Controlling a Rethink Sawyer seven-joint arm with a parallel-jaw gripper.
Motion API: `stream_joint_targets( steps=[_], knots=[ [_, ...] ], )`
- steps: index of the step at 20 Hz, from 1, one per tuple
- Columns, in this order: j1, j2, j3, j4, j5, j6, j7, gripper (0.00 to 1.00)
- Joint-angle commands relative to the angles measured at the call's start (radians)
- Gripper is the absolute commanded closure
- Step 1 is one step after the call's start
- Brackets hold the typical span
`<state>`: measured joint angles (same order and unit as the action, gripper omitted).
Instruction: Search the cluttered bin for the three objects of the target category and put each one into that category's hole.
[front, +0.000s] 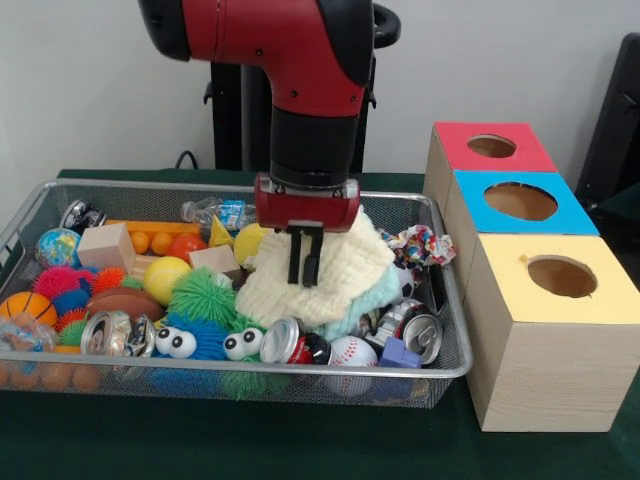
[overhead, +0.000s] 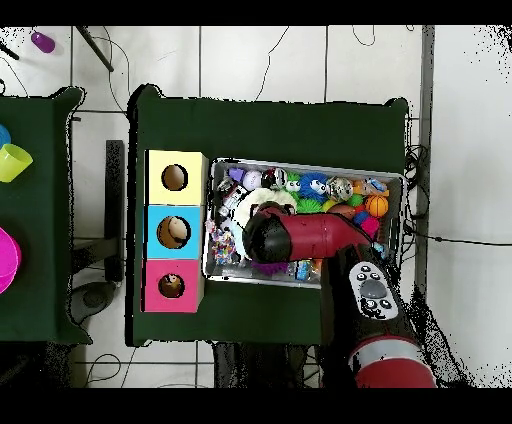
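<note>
On the green worktop, the wire-mesh bin is crowded with balls, cans and toys. The jaws hang nearly closed over a cream knitted cloth, gripping nothing. Farthest back, right of the bin, is the red-topped box's hole.

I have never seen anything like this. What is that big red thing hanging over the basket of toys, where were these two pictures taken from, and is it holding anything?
The red and black thing is a robot arm. At its tip is a pincer, its two dark fingers close together, hanging over a cream knitted cloth. It grips nothing.

One picture is taken from across the table, facing the robot. The other looks straight down from above, where the arm hides much of the basket.

On the green table stands a wire mesh basket full of clutter: balls, spiky toys with googly eyes, crushed cans, wooden blocks. Beside it stand three wooden boxes in a row, each with a round hole on top: a red-topped box, a blue-topped box and a yellow-topped box.
</note>
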<state>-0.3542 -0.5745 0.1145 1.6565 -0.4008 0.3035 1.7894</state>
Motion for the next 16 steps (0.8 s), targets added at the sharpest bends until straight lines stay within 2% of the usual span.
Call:
stream_joint_targets(
  steps=[1,4,7,14,15,16],
  knots=[
    [-0.016,-0.210,0.017,0.094,0.117,0.312,0.047,1.00],
    [-0.019,-0.272,0.016,0.076,0.139,0.432,0.005,1.00],
    [-0.053,-0.323,0.041,0.061,0.164,0.526,-0.047,1.00],
    [-0.094,-0.318,0.068,0.019,0.128,0.577,-0.115,1.00],
    [-0.106,-0.321,0.083,0.028,0.123,0.559,-0.115,0.00],
    [-0.111,-0.322,0.087,0.037,0.126,0.542,-0.114,0.00]
  ],
)
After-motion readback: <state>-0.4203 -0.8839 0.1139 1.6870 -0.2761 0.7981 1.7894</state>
